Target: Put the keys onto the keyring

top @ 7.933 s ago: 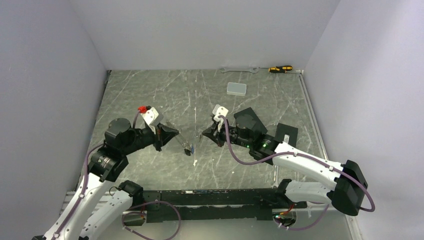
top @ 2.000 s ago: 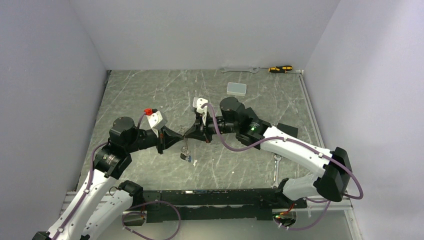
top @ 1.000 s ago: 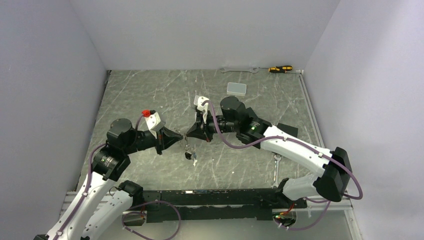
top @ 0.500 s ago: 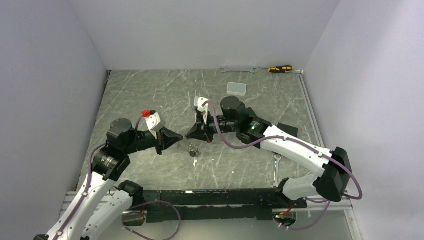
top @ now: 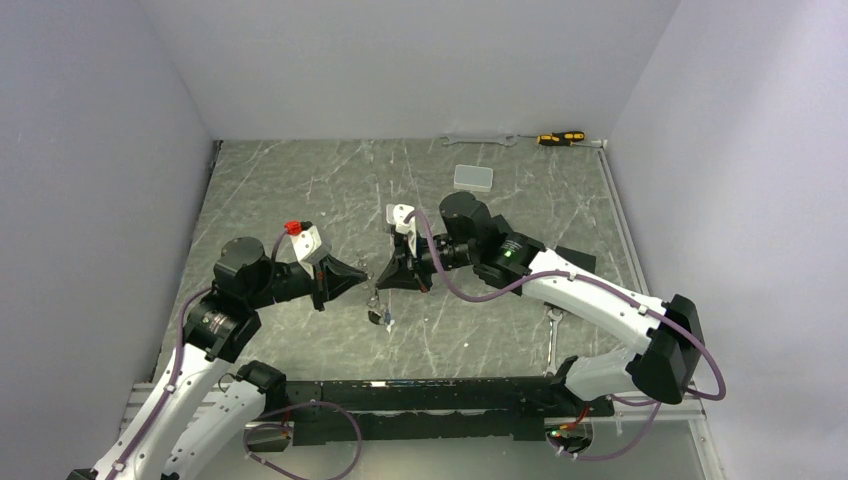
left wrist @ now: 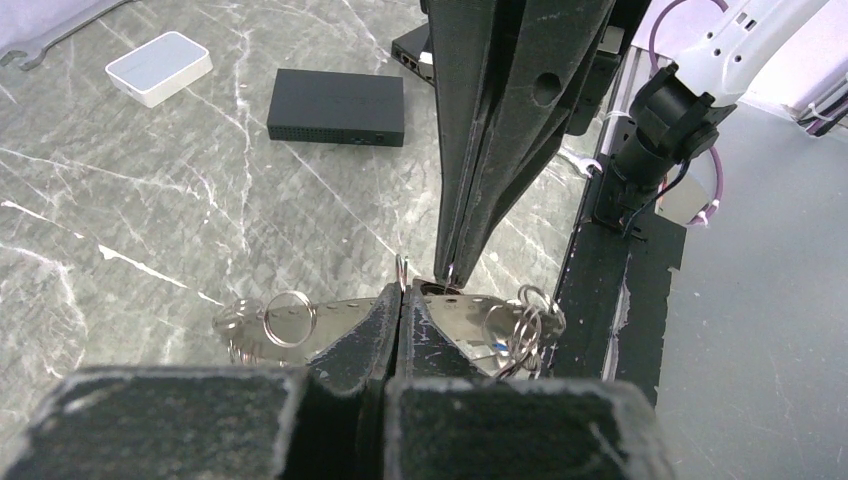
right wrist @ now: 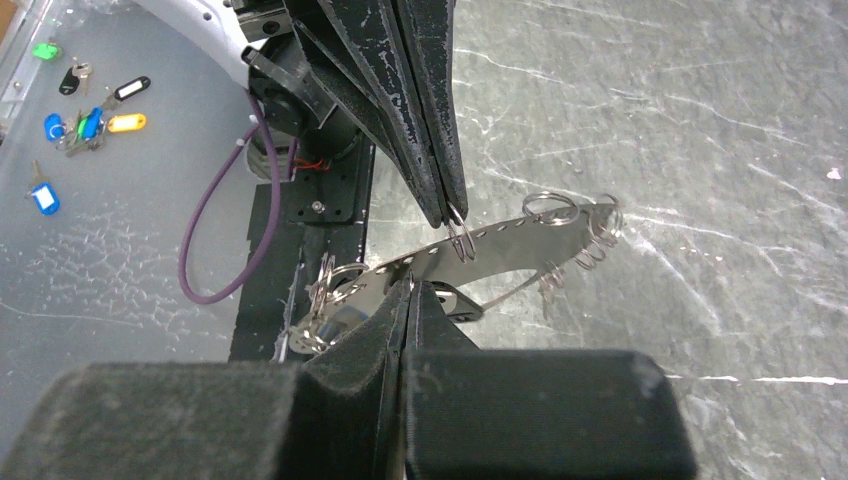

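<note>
- Your left fingers (left wrist: 350, 335) are pressed flat together with no gap. In the right wrist view their tips pinch a small split ring threaded through the keyring (right wrist: 520, 240).
- Your right fingers (right wrist: 365, 340) are closed just as tightly, with their tips at the keyring's edge right beside the left tips. Each wrist camera's own fingers cover the contact, so you cannot see how much metal sits between them.
- The keyring reads here as a flat silvery band with a row of holes, carrying several small split rings. It is held in the air between the two pairs of tips, above the marbled surface (top: 300, 190) and not resting on it.
- The top view gives you almost nothing of it, only a small dark-and-pale bit dangling below the meeting tips, too small to identify.
- In the left wrist view a sliver of blue shows under the band by one cluster of rings. You cannot tell whether it is a key tag.
- The keys (right wrist: 88, 124) you can make out lie well apart from the keyring, on the grey area past the left arm's base. Their tags are blue, yellow, green and black-framed, and the blades are too small to read.
- The band's lower end shows to the left of your right fingers in the right wrist view.
- A black box (left wrist: 335, 105) and a white box (left wrist: 158, 68) lie on the surface beyond the fingers.
</note>
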`<action>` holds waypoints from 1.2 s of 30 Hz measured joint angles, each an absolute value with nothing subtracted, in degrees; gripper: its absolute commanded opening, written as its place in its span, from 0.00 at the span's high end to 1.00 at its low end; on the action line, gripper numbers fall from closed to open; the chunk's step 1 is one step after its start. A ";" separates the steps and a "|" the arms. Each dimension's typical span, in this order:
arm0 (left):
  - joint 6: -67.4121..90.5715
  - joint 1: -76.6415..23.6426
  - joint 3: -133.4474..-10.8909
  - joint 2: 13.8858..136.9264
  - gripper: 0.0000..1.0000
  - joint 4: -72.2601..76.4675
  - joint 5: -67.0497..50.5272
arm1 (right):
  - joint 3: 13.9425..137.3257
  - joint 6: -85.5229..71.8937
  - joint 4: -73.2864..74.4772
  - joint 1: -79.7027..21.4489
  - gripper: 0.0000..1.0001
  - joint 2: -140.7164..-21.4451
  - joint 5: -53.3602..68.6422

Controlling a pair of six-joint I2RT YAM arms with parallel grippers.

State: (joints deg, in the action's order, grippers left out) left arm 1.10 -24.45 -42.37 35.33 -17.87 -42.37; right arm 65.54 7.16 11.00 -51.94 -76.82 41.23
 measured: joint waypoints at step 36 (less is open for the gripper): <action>1.10 -24.45 -42.35 35.33 1.00 -17.85 -42.63 | 69.82 7.46 13.96 -51.79 1.00 -78.59 40.64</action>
